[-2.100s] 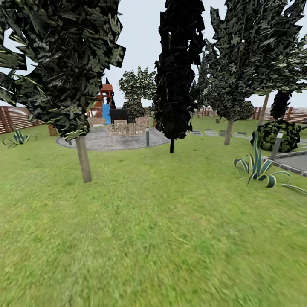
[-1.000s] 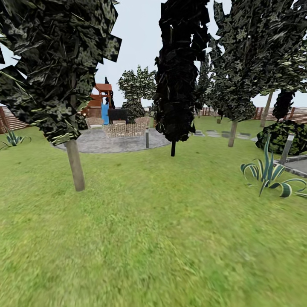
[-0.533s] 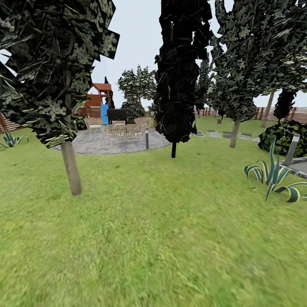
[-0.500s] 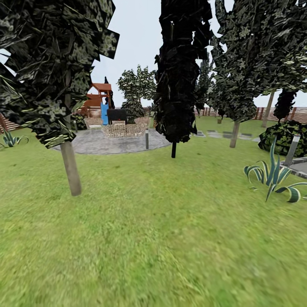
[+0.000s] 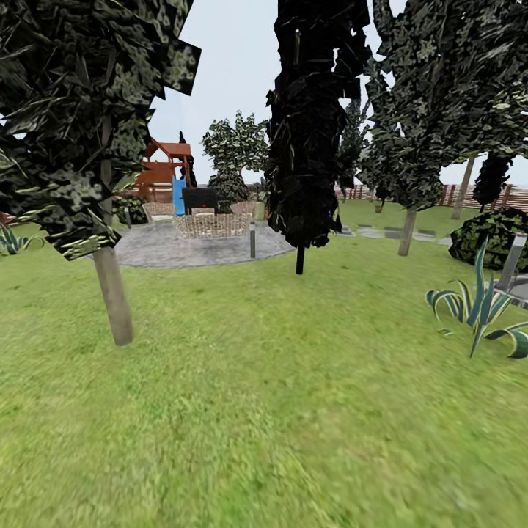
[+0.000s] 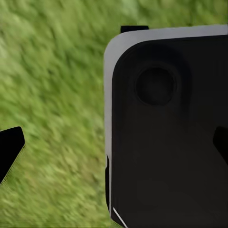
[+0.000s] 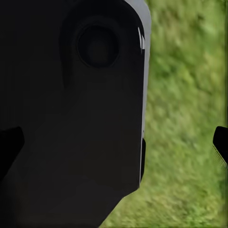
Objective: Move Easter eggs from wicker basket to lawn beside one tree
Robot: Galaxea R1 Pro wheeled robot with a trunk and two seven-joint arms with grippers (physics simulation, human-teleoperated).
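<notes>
You face open lawn (image 5: 279,396), with a tree (image 5: 111,293) near left, a dark cypress (image 5: 308,132) ahead and a paved patio (image 5: 191,246) far behind them. In each wrist view, the left pincer (image 6: 116,147) and right pincer (image 7: 116,145) show dark fingertips at opposite edges, spread wide and holding nothing, over a dark robot panel and grass.

Lawn (image 5: 293,411) mottled matt grass; tree (image 5: 110,293) trunk rough grey-brown bark; patio (image 5: 191,246) grey stone paving; fence (image 5: 506,196) brown slatted wood; robot body panel (image 6: 166,133) smooth, black, faintly glossy.
</notes>
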